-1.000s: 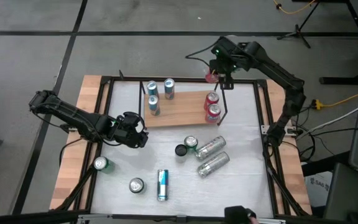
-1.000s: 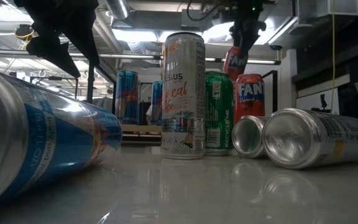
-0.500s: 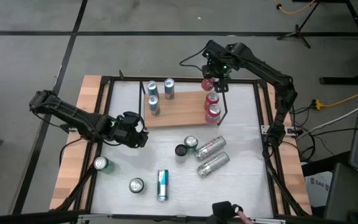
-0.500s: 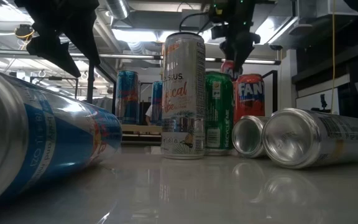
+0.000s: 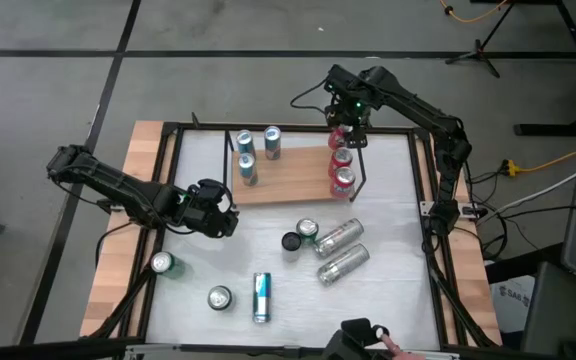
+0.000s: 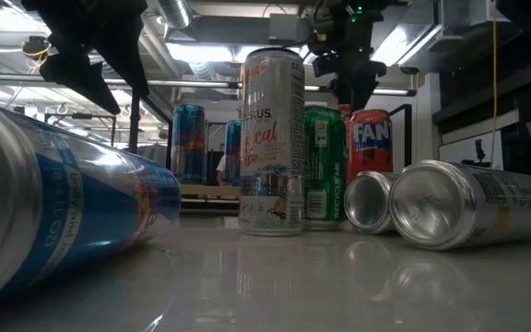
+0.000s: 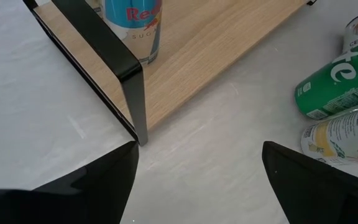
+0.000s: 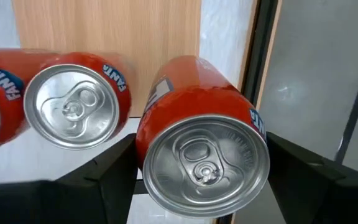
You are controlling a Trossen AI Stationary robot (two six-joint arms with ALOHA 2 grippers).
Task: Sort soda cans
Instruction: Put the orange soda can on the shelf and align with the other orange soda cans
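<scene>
My right gripper (image 5: 345,127) is shut on a red soda can (image 8: 201,155) over the far right end of the wooden board (image 5: 288,175). Two more red cans (image 5: 341,158) (image 5: 343,181) stand on the board just near of it, and three blue-and-silver cans (image 5: 248,170) stand on its left end. My left gripper (image 5: 213,212) hangs open above the table, left of the board's near corner, with nothing between its fingers (image 7: 104,180). Several other cans, green, black, silver and blue, stand or lie on the white table. My right gripper pinches the red can's side wall (image 8: 143,134) between its two fingers, just below the silver top. The fingers come from above, pointing steeply down, one on each side of the can. The can hangs roughly upright, top up; its lower end is hidden.
Two silver cans (image 5: 341,250) lie on their sides near the middle, beside a green can (image 5: 308,231) and a black one (image 5: 291,241). A green can (image 5: 162,263), a silver can (image 5: 219,297) and a lying blue can (image 5: 261,297) are at the near left. A person's hand (image 5: 368,338) shows at the near edge.
My right gripper has come down and toward the table's near edge and left with the red can, from beyond the board's far right corner to just behind the two red cans. It has tipped to point more steeply down, bringing the can closer to upright.
</scene>
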